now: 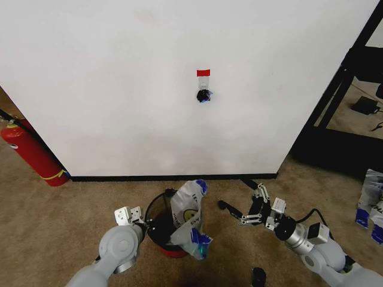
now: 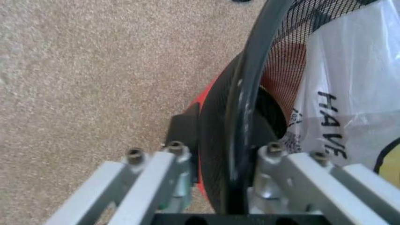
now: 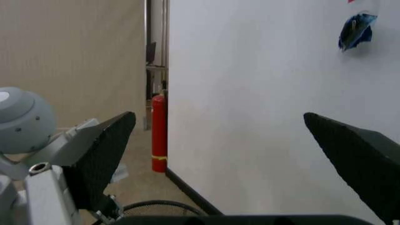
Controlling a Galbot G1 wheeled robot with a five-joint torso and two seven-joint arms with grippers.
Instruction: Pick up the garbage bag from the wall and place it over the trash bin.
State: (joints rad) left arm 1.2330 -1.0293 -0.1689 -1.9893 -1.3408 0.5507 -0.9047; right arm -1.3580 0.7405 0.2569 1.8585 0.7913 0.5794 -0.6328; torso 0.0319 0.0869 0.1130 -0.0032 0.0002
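The garbage bag (image 1: 188, 216), white with a yellow smiley and black letters, is draped over the right side of the trash bin (image 1: 157, 222) on the carpet below the wall (image 1: 119, 89). My left gripper (image 1: 142, 220) is opening around the bin's left rim, one finger outside and one inside. In the left wrist view the black rim (image 2: 240, 108) runs between my fingers (image 2: 153, 173), with the garbage bag (image 2: 356, 93) beside them. My right gripper (image 1: 241, 201) hovers open to the right of the bag, holding nothing. It also shows in the right wrist view (image 3: 218, 117), facing the wall.
A black hook (image 1: 204, 95) with a blue scrap sits under red tape (image 1: 203, 72) on the wall. A red fire extinguisher (image 1: 33, 152) leans at the left. A black shelf frame (image 1: 350, 89) and white-and-blue packages (image 1: 371, 203) stand at the right.
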